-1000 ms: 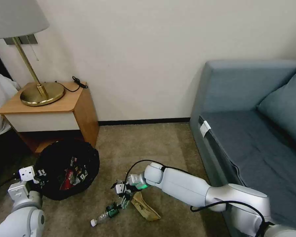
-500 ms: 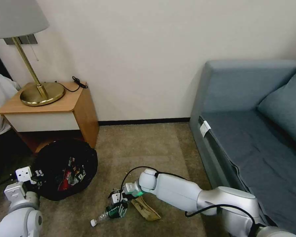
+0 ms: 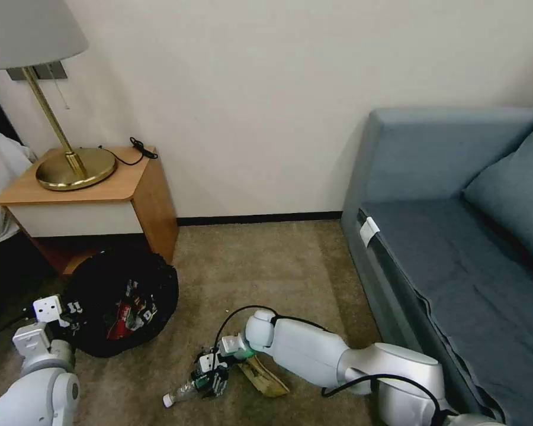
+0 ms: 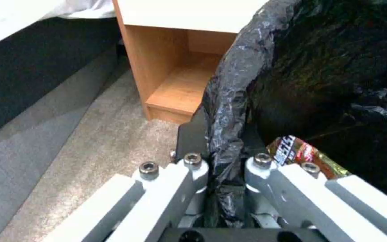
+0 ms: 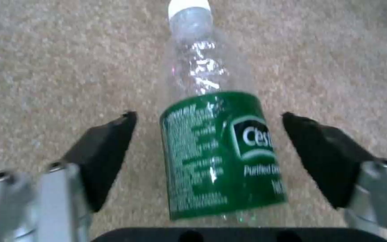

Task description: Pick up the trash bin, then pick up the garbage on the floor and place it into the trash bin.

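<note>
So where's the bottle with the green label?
The bottle lies on the carpet between the right gripper's open fingers, beside the tan wrapper.

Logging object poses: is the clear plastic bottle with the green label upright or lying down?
Lying down: the clear plastic bottle with the green label rests on its side on the tan carpet, between the open right gripper fingers.

**Room corner beside the sofa**

A wooden nightstand (image 3: 89,201) stands against the white wall, carrying a brass lamp (image 3: 71,160) with a pale shade and a black cord (image 3: 137,148). A grey-blue sofa (image 3: 456,236) with a cushion (image 3: 515,189) sits opposite. Tan carpet (image 3: 260,266) covers the floor between them.
</note>
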### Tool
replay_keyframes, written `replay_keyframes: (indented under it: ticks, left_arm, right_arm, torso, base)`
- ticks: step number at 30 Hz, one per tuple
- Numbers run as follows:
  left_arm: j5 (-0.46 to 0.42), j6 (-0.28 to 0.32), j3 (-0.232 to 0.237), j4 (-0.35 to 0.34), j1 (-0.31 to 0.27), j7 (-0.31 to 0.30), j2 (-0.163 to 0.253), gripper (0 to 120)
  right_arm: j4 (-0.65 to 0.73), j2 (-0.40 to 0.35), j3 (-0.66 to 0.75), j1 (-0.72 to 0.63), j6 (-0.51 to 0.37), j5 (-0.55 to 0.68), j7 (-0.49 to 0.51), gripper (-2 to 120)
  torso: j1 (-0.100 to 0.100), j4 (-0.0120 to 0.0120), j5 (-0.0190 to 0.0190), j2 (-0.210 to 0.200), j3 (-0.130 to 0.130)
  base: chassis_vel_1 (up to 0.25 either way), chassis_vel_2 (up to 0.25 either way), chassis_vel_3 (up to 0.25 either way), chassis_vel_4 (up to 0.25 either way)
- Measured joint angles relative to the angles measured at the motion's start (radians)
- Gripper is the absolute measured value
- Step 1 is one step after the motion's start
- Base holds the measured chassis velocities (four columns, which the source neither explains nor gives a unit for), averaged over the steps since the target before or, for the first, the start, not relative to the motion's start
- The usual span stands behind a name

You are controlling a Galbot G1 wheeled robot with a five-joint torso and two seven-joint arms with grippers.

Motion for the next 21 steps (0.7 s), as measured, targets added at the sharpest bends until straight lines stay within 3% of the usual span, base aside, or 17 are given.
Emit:
replay_keyframes:
  ticks: [6,9,11,21]
  left_arm:
    - [0.0,-0.004,-0.005,0.005,0.0,0.001,0.003,4]
    - [-0.001,-0.005,-0.005,0.007,0.0,0.002,0.004,4]
    - [-0.001,-0.009,-0.006,0.01,0.002,0.003,0.004,4]
    - [-0.003,-0.014,-0.01,0.011,0.009,0.005,0.005,4]
  right_arm:
    - [-0.019,0.013,0.01,0.003,0.009,-0.006,-0.013,57]
    - [-0.023,0.014,0.013,0.002,0.012,-0.01,-0.014,51]
    - [-0.029,0.015,0.021,0.001,0.018,-0.023,-0.019,39]
    - [-0.019,-0.009,0.054,-0.004,0.023,-0.035,-0.037,13]
  torso:
    - [0.0,0.0,0.0,0.0,0.0]
    - [0.0,0.0,0.0001,0.0,0.0]
    - [0.0,0.0,0.0001,0.0,0.0]
    - [0.0,0.0,0.0002,0.0,0.0]
  base:
    - [0.0,0.0,0.0,0.0]
    - [0.0,0.0,0.0,0.0]
    - [0.0,0.0,0.0,0.0]
    - [0.0,0.0,0.0,0.0]
